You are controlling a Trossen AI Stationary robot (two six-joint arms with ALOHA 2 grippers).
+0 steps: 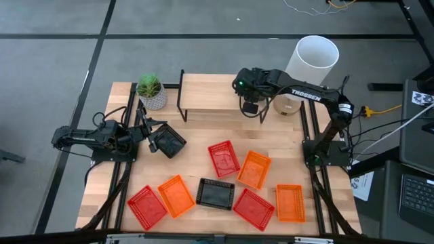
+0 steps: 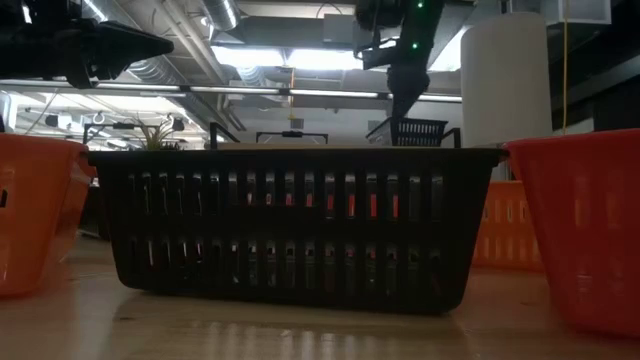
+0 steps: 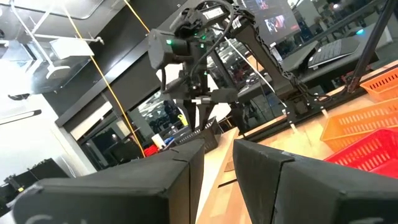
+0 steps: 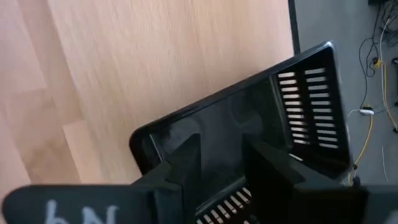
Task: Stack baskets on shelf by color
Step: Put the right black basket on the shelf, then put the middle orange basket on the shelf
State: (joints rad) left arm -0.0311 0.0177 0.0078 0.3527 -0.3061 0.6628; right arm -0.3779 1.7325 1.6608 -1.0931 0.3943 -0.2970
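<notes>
Shelf [image 1: 210, 95]: right pincer [image 1: 251, 107] part open at black slotted basket [image 4: 249, 134].

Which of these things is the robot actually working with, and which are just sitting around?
In the job: red baskets, orange baskets, black baskets, the shelf, the right gripper part open at one black basket over it, the left gripper near the potted plant.
Just lying about: potted plant, white bin.

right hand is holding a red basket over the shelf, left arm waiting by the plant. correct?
Wrong colour, and not held. The right hand is part open at a black basket over the shelf, as the right wrist view shows. The left hand does wait near the plant.
</notes>
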